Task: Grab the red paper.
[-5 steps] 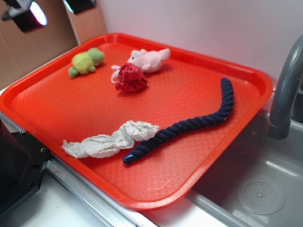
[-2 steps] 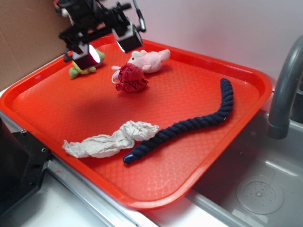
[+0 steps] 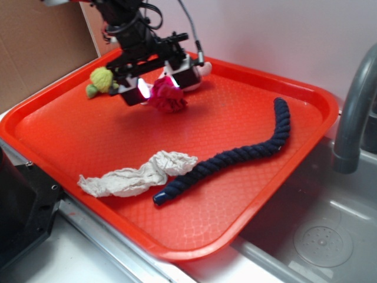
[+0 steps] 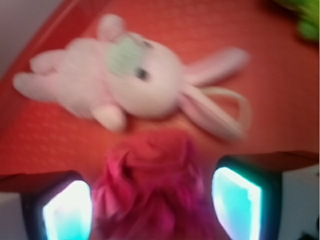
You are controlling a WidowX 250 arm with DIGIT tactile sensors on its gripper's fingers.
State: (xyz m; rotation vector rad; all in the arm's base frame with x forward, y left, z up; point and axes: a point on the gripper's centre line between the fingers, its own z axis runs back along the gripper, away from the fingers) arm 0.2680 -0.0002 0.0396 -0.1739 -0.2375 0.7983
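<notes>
Jaws of the gripper (image 4: 152, 210) stand apart, straddling the red paper (image 4: 150, 190); pink plush (image 4: 115, 80) just beyond.

Tray (image 3: 247, 194): orange-red, fine dimpled texture. Paper ball (image 4: 150, 190): dark red (reads magenta in wrist view). Plush rabbit (image 4: 125, 80), at its 12 o'clock: pale pink. Plush turtle (image 3: 101, 79): yellow-green. Rope (image 3: 235, 156): navy. Paper towel (image 3: 138, 174): off-white.

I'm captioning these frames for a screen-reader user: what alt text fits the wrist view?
Blurred close-up: the red paper, a crumpled ball, sits between the open gripper's two glowing fingertips on the orange-red tray. Just beyond it lies a pink plush bunny, with a green toy at the top right corner.
</notes>
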